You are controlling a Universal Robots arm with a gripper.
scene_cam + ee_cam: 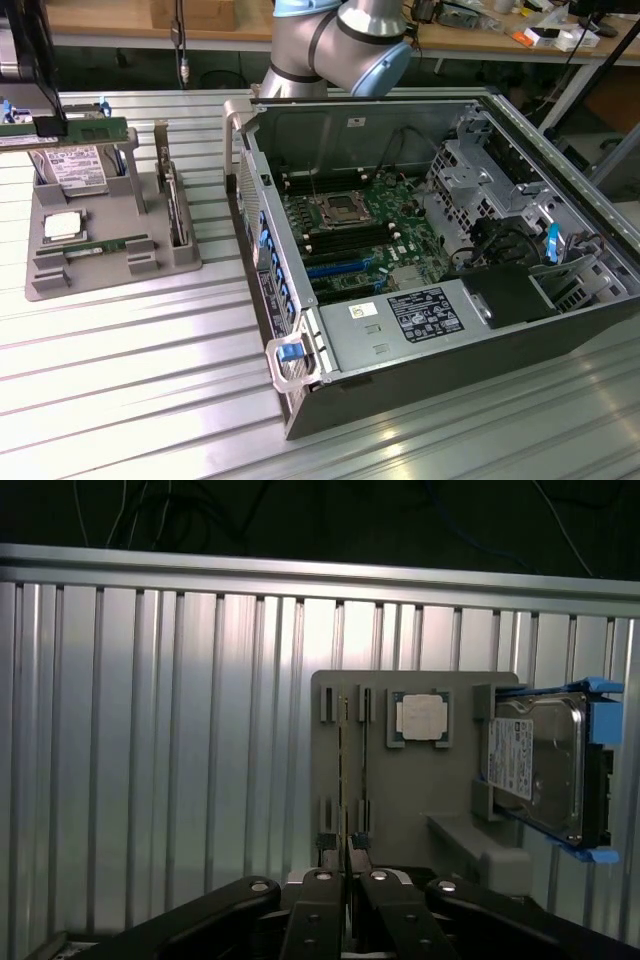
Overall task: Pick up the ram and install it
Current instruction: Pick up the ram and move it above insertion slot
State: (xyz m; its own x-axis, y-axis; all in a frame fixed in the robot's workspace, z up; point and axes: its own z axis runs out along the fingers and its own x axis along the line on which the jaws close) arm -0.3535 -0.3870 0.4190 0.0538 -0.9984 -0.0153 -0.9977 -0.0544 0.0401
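My gripper [45, 118] hangs above the grey parts tray [110, 278] at the exterior view's left, shut on the ram [92, 131]. The ram is a long green stick held level over the tray. In the wrist view the black fingertips [322, 880] are pressed together at my gripper [347, 865], and the ram's thin edge [346, 850] shows between them, over the tray [420, 805]. A second green stick [100, 245] lies in a tray slot. The open computer case [400, 385] lies to the right, its motherboard [345, 235] and memory slots exposed.
The tray also holds a square silver processor [62, 225] [421, 718] and a hard drive with a white label [75, 165] [535, 765] in a blue frame. A drive cage and cables fill the case's right part. The ribbed metal table [130, 380] lies around them.
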